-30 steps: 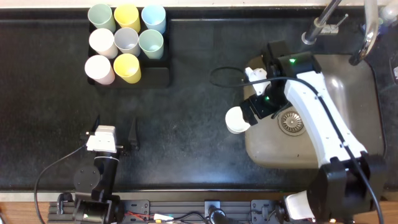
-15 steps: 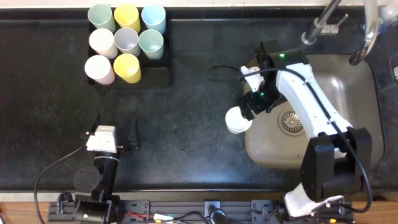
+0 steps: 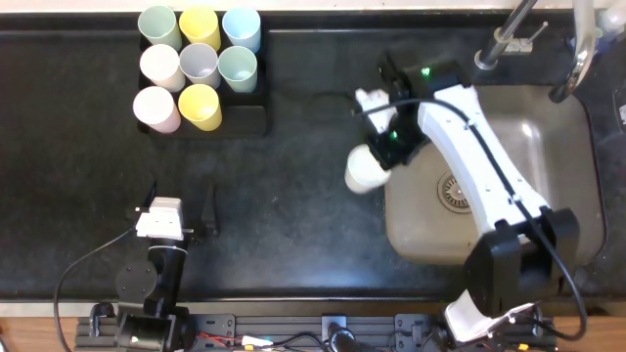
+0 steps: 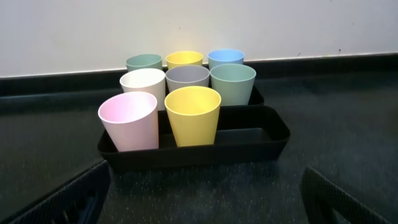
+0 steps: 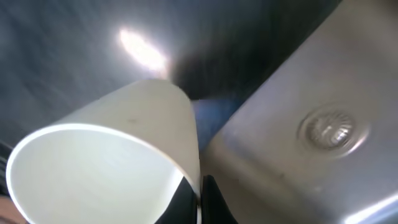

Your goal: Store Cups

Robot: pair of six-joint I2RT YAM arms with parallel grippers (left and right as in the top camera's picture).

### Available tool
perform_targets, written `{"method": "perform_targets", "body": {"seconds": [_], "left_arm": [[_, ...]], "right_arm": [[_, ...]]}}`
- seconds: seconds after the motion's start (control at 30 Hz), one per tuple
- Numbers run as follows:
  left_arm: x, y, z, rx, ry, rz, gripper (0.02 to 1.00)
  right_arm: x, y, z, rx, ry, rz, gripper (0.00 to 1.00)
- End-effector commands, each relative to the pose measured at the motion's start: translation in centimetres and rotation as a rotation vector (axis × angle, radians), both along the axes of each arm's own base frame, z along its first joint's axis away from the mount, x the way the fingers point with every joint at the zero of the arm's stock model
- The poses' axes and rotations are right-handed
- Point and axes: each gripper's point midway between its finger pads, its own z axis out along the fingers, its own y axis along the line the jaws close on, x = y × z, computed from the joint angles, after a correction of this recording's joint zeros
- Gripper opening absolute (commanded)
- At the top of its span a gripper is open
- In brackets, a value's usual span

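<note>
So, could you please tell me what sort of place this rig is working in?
Most likely a kitchen counter: a dark worktop with a steel sink set into it, a faucet behind it, and a black tray of coloured cups. The right hand holds a white cup.

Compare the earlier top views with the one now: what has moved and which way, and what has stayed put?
The right gripper, shut on the white cup, carried it up and left in the top view, away from the sink. Nothing was released. The left gripper, the tray and its eight cups stayed put.
</note>
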Motion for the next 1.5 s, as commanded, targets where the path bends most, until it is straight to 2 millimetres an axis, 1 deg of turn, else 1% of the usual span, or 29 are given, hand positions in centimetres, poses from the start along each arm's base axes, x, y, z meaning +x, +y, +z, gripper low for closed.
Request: {"method": "perform_targets", "body": {"seconds": [0.03,0.07,0.1,0.13,0.17,0.2,0.23,0.27,0.3,0.33,0.37,0.4,0.47,0.57,0.7,0.8,0.83,0.93,1.07,1.27,1.43,1.5], "left_arm": [[-0.1,-0.1,0.1,0.010,-0.007,-0.010,1.000],[-0.1,-0.1,0.1,0.010,-0.007,-0.010,1.000],[-0.1,-0.1,0.1,0.010,-0.007,-0.010,1.000],[-0.1,-0.1,0.1,0.010,-0.007,-0.010,1.000],[-0.1,-0.1,0.1,0.010,-0.007,-0.010,1.000],[-0.1,-0.1,0.1,0.010,-0.007,-0.010,1.000],[-0.1,-0.1,0.1,0.010,-0.007,-0.010,0.998],[-0.1,-0.1,0.1,0.010,-0.007,-0.010,1.000],[-0.1,-0.1,0.1,0.010,-0.007,-0.010,0.998],[-0.1,-0.1,0.1,0.010,-0.007,-0.010,1.000],[-0.1,-0.1,0.1,0.010,-0.007,-0.010,0.998],[-0.1,-0.1,0.1,0.010,-0.007,-0.010,0.998],[-0.1,-0.1,0.1,0.010,-0.007,-0.010,1.000],[-0.1,-0.1,0.1,0.010,-0.007,-0.010,1.000],[-0.1,-0.1,0.1,0.010,-0.007,-0.010,0.998],[-0.1,-0.1,0.1,0.010,-0.007,-0.010,1.000],[-0.1,-0.1,0.1,0.010,-0.007,-0.010,0.998],[-0.1,-0.1,0.1,0.010,-0.007,-0.010,0.998],[-0.1,-0.1,0.1,0.010,-0.007,-0.010,1.000],[-0.1,-0.1,0.1,0.010,-0.007,-0.010,0.998],[-0.1,-0.1,0.1,0.010,-0.007,-0.010,1.000],[-0.1,-0.1,0.1,0.010,-0.007,-0.010,1.000]], "right_arm": [[5.3,3.0,10.1,0.096,-0.326,-0.102,0.042],[6.0,3.9,12.0,0.120,-0.383,-0.088,0.042],[6.8,5.4,14.5,0.153,-0.465,-0.068,0.042],[7.2,6.2,15.9,0.165,-0.510,-0.065,0.042],[7.9,7.5,17.6,0.179,-0.574,-0.057,0.042],[8.5,8.8,18.9,0.192,-0.626,-0.042,0.042],[9.3,10.3,20.1,0.207,-0.681,-0.027,0.042],[9.9,11.8,20.9,0.224,-0.721,-0.020,0.042],[10.6,13.7,21.3,0.245,-0.753,-0.004,0.045],[11.3,15.7,21.3,0.263,-0.771,0.007,0.045],[11.6,17.0,20.9,0.279,-0.771,0.011,0.042],[11.8,19.3,19.6,0.303,-0.747,0.021,0.042],[11.5,21.7,17.6,0.331,-0.698,0.063,0.042],[11.4,23.6,14.4,0.311,-0.641,0.095,0.042],[12.1,24.1,10.8,0.242,-0.602,0.097,0.045],[12.0,24.1,8.1,0.195,-0.553,0.105,0.045],[12.0,24.1,7.5,0.185,-0.541,0.108,0.042],[12.0,24.0,6.4,0.159,-0.525,0.114,0.042],[12.1,23.8,4.3,0.117,-0.492,0.122,0.045],[11.9,23.8,1.9,0.083,-0.449,0.152,0.045],[11.7,23.8,0.5,0.065,-0.422,0.163,0.045],[11.5,23.8,-0.6,0.049,-0.402,0.177,0.042]]}}
